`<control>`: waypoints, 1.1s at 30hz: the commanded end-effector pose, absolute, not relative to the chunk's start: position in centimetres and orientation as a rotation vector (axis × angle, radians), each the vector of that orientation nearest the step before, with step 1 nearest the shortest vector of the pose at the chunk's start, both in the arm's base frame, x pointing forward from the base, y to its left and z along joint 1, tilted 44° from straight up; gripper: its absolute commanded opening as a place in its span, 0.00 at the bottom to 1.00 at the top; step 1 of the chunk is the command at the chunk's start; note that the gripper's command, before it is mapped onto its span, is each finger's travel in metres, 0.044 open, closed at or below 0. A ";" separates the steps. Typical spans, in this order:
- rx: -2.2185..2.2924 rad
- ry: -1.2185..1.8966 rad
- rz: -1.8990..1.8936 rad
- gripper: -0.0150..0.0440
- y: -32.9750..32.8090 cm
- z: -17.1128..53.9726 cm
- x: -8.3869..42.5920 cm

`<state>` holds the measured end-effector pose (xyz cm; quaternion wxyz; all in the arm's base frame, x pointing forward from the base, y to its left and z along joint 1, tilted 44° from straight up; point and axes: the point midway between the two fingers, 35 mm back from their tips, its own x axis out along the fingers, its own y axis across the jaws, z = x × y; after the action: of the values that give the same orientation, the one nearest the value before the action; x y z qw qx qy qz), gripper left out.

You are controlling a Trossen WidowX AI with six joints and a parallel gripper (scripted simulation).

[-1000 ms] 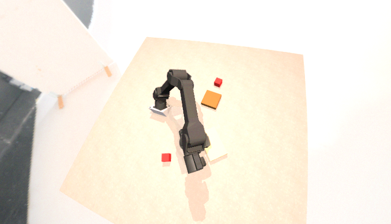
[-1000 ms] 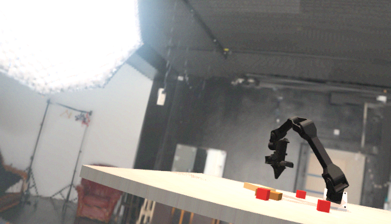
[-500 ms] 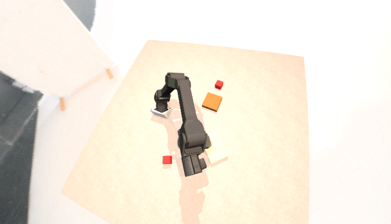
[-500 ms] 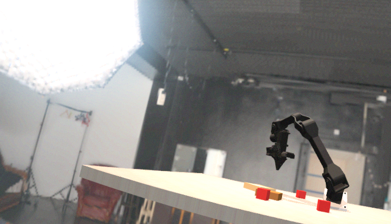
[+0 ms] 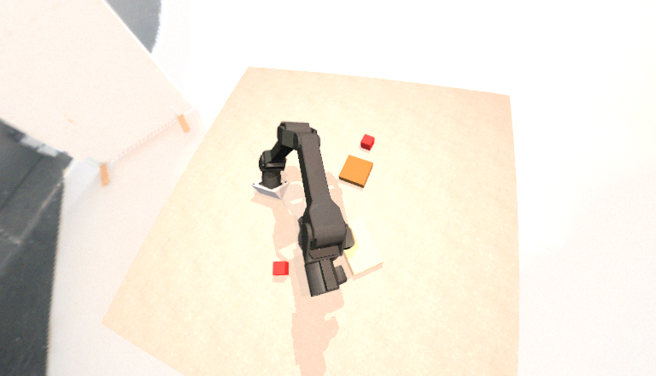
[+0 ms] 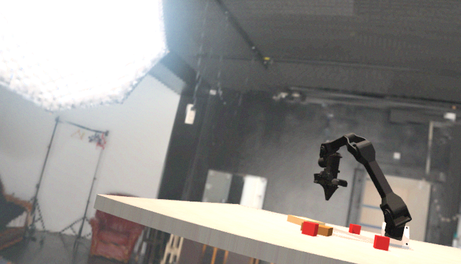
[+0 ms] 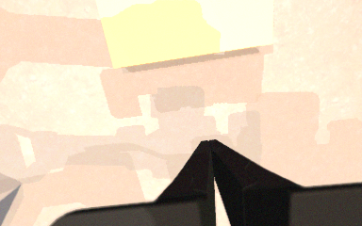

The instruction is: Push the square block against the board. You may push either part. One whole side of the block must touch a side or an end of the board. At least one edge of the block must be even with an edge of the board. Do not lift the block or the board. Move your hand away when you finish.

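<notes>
Closed jaws hung above the bench (image 5: 435, 208) (image 6: 203, 213) (image 7: 306, 28), square apart from board

The jaws were together, with nothing between them. The pale-yellow board (image 5: 366, 250) (image 6: 299, 219) (image 7: 165, 33) lay flat, lower than the jaws and off to one side. The orange square block (image 5: 356, 171) (image 6: 325, 230) sat farther from them, not touching the board. A red cube (image 5: 367, 142) (image 6: 310, 228) stood farther still, just past the block.

Three red cubes (image 5: 367, 142) (image 5: 280, 267) (image 6: 310, 228) (image 6: 355, 228) (image 6: 381, 242) (small ones), one square block (image 5: 355, 171) (image 6: 325, 231), one board (image 5: 365, 253) (image 6: 296, 219) (image 7: 160, 35).
</notes>
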<state>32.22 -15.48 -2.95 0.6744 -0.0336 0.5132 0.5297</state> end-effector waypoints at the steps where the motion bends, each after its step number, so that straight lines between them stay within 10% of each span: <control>1: -0.079 1.155 1.197 0.25 -15.5 -3.0 32.2; 11: -0.110 1.153 1.206 0.25 -14.0 -1.9 33.1; 33: -0.568 0.773 1.490 0.25 12.9 16.0 33.3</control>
<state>34.54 10.61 14.09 0.6345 -0.2369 0.3641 0.6393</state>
